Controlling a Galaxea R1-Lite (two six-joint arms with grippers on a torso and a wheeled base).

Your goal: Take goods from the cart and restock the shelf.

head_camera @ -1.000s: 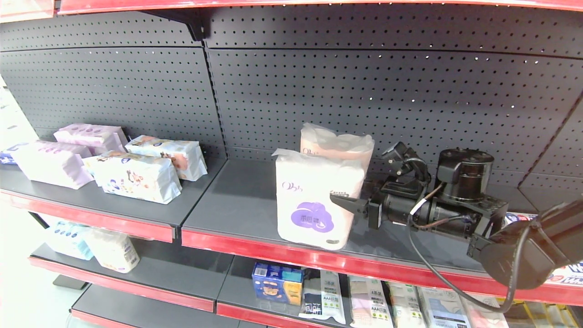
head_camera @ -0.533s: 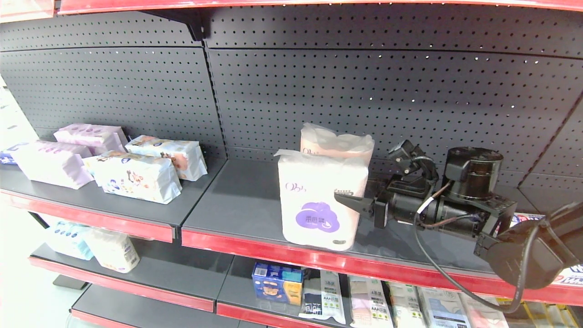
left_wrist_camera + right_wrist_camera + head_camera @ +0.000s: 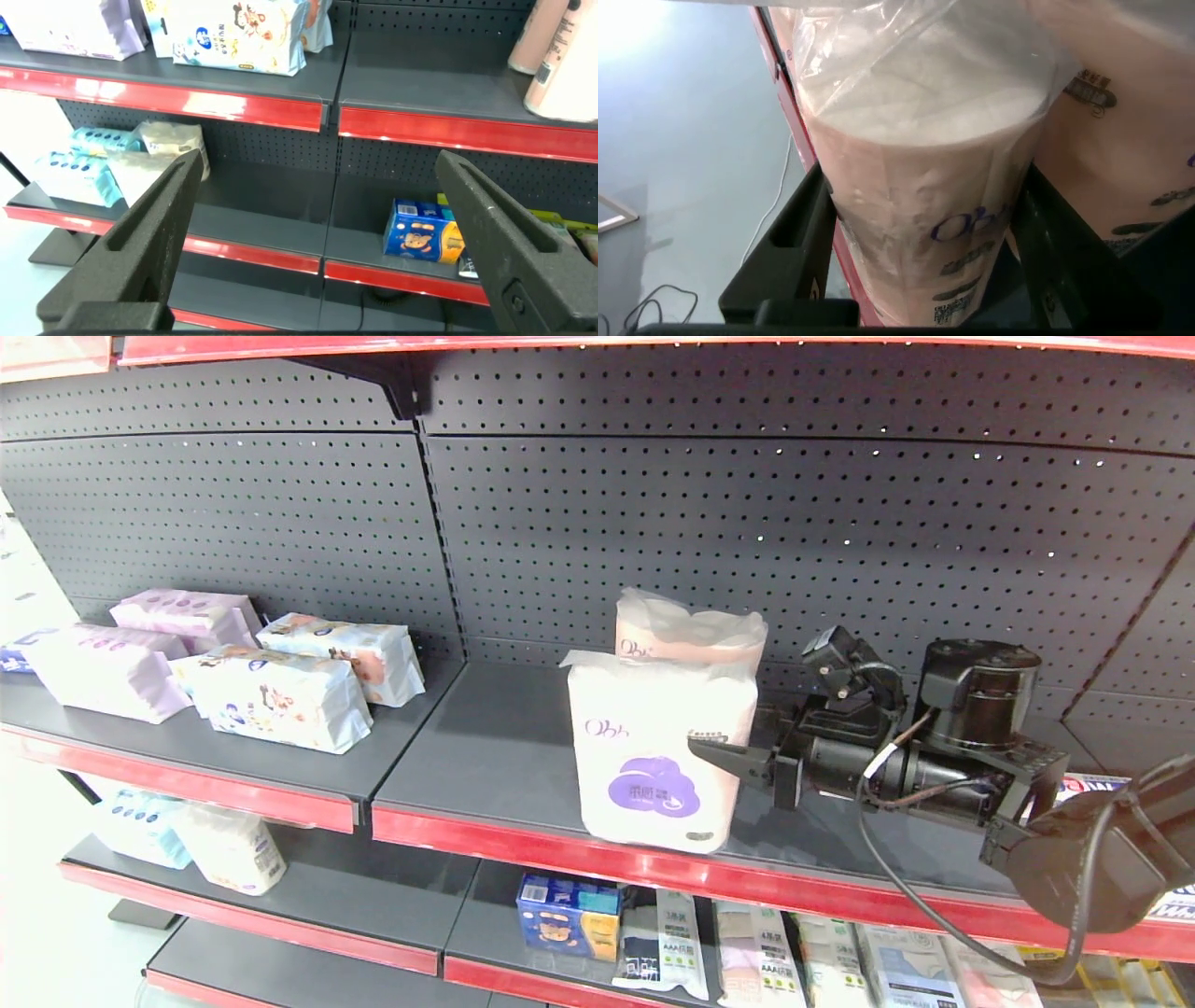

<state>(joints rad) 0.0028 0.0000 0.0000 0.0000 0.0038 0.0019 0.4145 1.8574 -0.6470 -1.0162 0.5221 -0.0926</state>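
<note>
Tissue pack (image 3: 653,761) at shelf (image 3: 485,756) front, right claw (image 3: 714,749) around it, second pack (image 3: 691,630) behind

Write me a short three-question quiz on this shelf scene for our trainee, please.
1. True or false: the left gripper is open and empty.
2. What sits between the fingers of the right gripper? A) a bottle B) the front roll pack C) nothing
3. Fill in: the second roll pack stands ___ the front one.
Key: 1 true; 2 B; 3 behind.
</note>
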